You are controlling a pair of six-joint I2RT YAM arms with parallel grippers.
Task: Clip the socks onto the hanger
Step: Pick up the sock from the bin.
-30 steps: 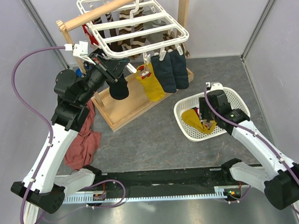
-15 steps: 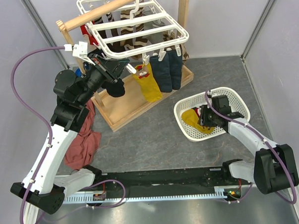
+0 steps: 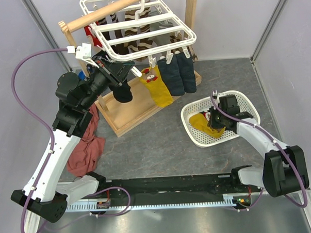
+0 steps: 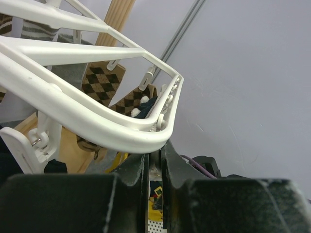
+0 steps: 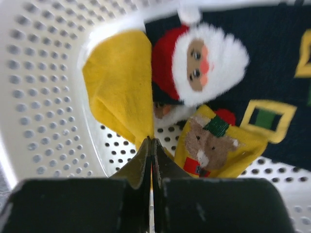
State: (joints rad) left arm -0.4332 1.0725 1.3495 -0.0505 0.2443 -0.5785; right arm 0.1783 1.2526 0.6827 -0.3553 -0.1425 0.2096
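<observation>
The white hanger [image 3: 141, 32] hangs from the wooden pole. A yellow sock [image 3: 158, 89] and two navy socks [image 3: 177, 74] are clipped to its front edge. My left gripper [image 3: 126, 68] sits under the frame's left front corner, its jaws nearly shut on a white clip peg [image 4: 154, 162] just below the hanger's rim [image 4: 87, 116]. My right gripper [image 3: 213, 125] is down in the white mesh basket [image 3: 245, 99], shut on a fold of the second yellow sock [image 5: 119, 92], pinched at the tips [image 5: 151, 141]. A navy sock's Santa figure [image 5: 199, 63] lies just beyond.
The wooden stand's base [image 3: 129, 115] lies under the hanger. Brown argyle socks [image 3: 137, 42] hang behind the frame and a black sock [image 3: 124, 92] hangs by my left gripper. A red cloth [image 3: 84, 148] lies beside the left arm. Grey walls enclose the table.
My right gripper dropped lower into the basket and closed from open onto the yellow sock. The hanger's socks swayed slightly. The left arm stayed put.
</observation>
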